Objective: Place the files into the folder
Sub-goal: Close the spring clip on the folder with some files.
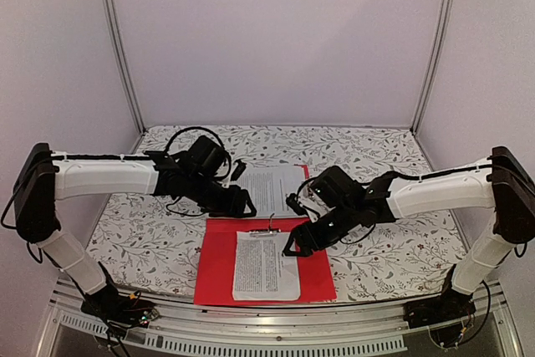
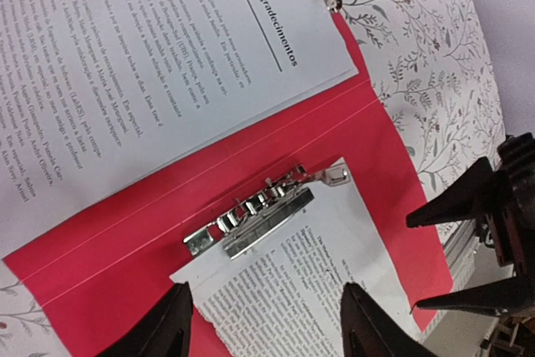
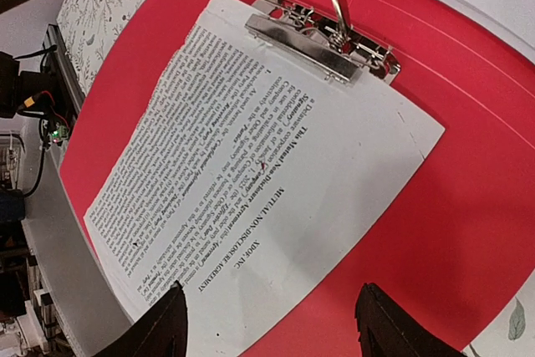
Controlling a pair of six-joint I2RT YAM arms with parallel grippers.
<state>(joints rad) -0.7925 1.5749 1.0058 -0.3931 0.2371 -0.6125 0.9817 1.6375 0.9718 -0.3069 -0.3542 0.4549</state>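
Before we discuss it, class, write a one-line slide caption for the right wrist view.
Open right hand over a printed sheet, its top edge under the clip of a red folder.

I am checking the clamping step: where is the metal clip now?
In the top view, the metal clip lies at the middle of the open red folder, over the far edge of the nearer paper sheet.
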